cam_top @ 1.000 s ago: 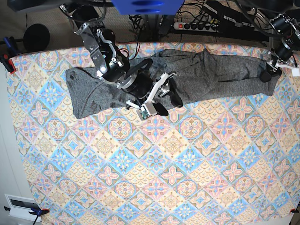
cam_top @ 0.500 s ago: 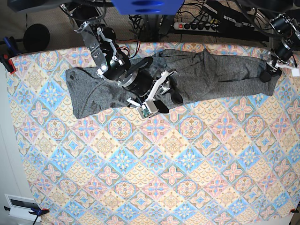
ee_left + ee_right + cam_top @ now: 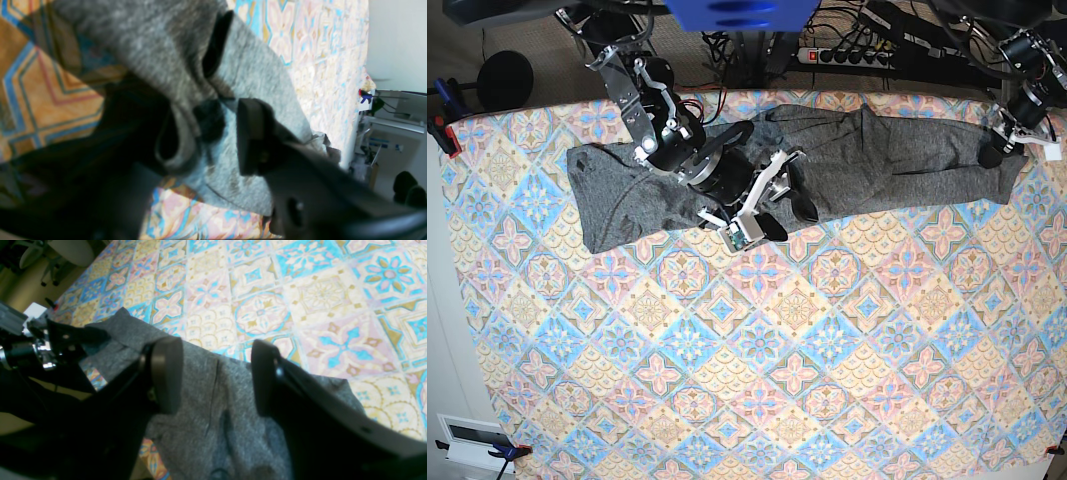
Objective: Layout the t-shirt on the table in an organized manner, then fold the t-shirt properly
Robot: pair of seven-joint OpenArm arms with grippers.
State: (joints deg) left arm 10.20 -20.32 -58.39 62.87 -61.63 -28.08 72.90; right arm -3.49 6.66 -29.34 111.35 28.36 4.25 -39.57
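Laying out, not yet folding: the t-shirt sprawls along the table's far edge. Left hand is closing over a sleeve end at the far corner; right hand hovers spread wide over the hem, ready to pinch and pull flat.

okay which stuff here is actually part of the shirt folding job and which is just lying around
Part of the job:
t-shirt
table
right gripper
left gripper

Just lying about:
power strip
cables
blue clamp

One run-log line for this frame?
t-shirt: stretched along table far edge | right gripper: open over shirt | left gripper: at cuff, grip unclear
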